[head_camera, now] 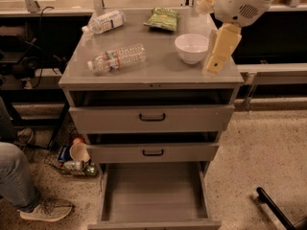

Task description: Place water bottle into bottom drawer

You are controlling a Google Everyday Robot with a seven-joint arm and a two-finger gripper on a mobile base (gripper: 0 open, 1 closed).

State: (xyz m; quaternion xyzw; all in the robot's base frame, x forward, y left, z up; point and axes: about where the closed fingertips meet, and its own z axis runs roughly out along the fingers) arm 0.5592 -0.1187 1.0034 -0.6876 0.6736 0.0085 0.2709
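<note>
The water bottle [117,58] lies on its side on the left part of the grey cabinet top [158,71], cap to the left. The bottom drawer [153,191] is pulled out at the foot of the cabinet, and its flat floor holds nothing. My gripper [214,63] hangs from the white arm [240,1] over the right part of the cabinet top, just right of a white bowl [191,47]. It is well to the right of the water bottle and holds nothing that I can see.
A bottle with a large white label [103,22] and a green snack bag [163,19] lie at the back of the top. The top drawer [152,118] and middle drawer [152,152] stand slightly open. A person's leg and shoe [29,200] and some cups [76,157] are on the floor at left. A black bar [276,210] is at lower right.
</note>
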